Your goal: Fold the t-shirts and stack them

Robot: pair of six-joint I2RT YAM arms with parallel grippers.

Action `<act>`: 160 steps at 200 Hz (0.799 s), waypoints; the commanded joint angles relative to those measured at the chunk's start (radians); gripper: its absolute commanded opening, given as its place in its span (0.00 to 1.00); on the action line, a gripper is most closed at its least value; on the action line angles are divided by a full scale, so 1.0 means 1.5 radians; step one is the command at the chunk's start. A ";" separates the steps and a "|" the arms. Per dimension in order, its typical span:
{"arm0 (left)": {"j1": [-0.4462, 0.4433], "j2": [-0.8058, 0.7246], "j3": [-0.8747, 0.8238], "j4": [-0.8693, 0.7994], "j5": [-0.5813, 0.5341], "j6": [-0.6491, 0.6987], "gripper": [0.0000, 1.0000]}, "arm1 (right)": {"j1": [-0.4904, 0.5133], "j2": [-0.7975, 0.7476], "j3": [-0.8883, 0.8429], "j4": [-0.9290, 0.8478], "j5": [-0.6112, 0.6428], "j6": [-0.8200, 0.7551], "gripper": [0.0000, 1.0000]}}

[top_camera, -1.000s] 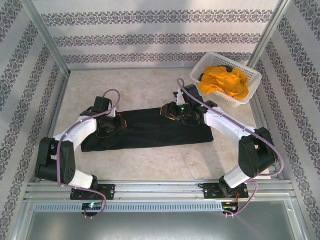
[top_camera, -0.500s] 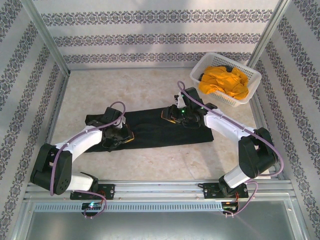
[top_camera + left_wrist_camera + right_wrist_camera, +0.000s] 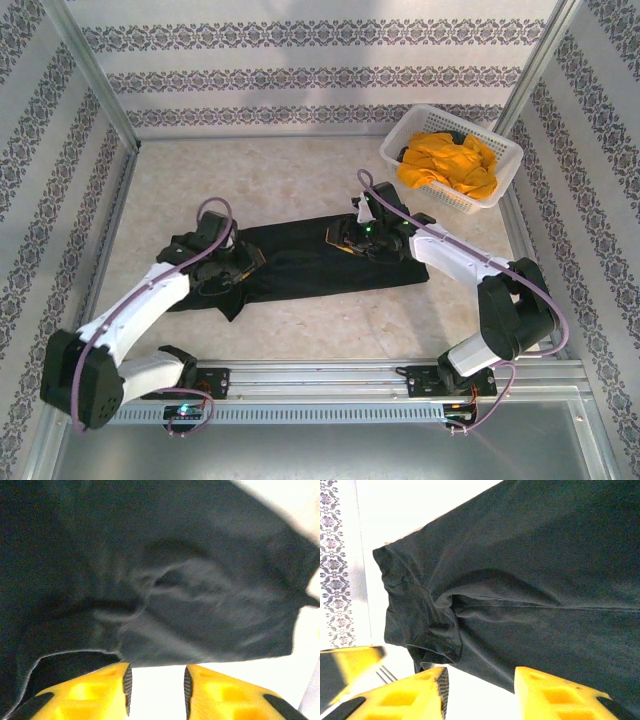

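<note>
The black t-shirt [image 3: 310, 262] lay limp mid-surface [image 3: 300, 180], a soft, light strip probably best pinched at its corners. Left end effector [image 3: 155, 690] and right end effector [image 3: 480, 692] hung over it, fingers apart, empty. The orange t-shirt [image 3: 447, 163] sat crumpled in the basket [image 3: 503, 180].

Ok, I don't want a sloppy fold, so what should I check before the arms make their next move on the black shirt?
1. Left hand free of cloth: ok, jaws apart, bare table between them.
2. Right hand free of cloth: ok, jaws apart, nothing between them.
3. Black t-shirt lying flat: not ok, rumpled at its left end, creased at the sleeve.
4. Orange t-shirt out of the way: ok, heaped in the basket.
5. Folded edges lined up: cannot tell.
</note>
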 commanded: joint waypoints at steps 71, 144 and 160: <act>0.041 0.188 0.012 -0.011 -0.001 0.124 0.18 | 0.002 -0.049 -0.033 0.008 0.019 0.020 0.39; -0.011 0.231 -0.057 -0.013 0.030 0.157 0.10 | -0.007 -0.067 -0.061 0.008 0.050 0.030 0.39; -0.011 0.225 -0.037 -0.045 0.008 0.180 0.10 | -0.025 -0.077 -0.064 0.001 0.070 0.034 0.38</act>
